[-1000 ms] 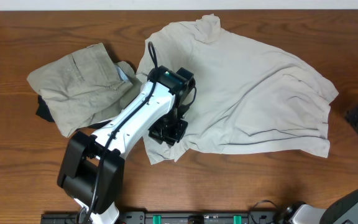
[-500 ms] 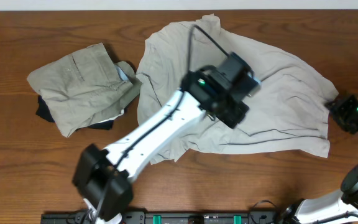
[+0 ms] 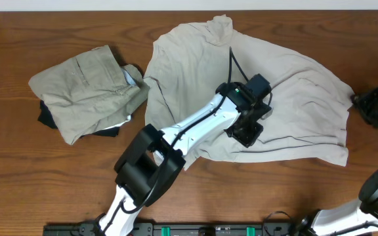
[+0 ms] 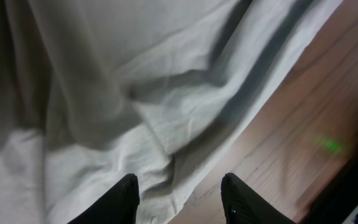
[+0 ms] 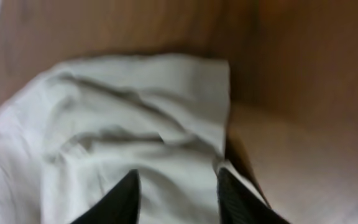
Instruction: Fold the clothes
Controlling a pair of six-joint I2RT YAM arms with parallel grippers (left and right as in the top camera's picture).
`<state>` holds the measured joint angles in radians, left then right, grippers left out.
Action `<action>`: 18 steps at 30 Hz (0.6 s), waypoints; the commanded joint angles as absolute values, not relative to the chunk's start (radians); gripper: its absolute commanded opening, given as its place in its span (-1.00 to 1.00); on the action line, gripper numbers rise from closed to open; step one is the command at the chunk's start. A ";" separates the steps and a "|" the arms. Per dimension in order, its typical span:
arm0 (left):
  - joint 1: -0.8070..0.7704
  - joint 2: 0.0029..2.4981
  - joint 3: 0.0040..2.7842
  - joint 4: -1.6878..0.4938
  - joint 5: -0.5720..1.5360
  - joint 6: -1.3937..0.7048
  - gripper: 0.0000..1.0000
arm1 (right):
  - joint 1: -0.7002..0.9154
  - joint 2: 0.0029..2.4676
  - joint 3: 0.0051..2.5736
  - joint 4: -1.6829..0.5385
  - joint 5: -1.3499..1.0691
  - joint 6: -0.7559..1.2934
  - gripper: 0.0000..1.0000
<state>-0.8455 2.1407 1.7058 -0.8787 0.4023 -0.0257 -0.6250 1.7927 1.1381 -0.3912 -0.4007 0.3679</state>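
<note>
The large pale cream-white garment lies spread and wrinkled over the middle and right of the table. My left gripper hangs over its lower middle. In the left wrist view it is open above a rumpled hem, with bare wood to the right and nothing pinched. My right gripper sits at the garment's right edge. In the right wrist view it is open over a corner of the cloth. The khaki-tan garment lies folded at the left.
A dark garment pokes out from under the khaki one. The wooden table shows around both piles. The left arm stretches across the cream garment's lower left part. The table's far edge runs along the top of the overhead view.
The left arm swung from the garment's lower-left hem to its lower middle, its jaws parting wider. The right gripper moved in from the table's right edge to the garment's right edge.
</note>
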 commanded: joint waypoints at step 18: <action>-0.844 2.189 1.671 -0.899 0.445 -0.020 -0.06 | -0.620 1.998 1.154 -0.178 -0.454 0.495 -0.60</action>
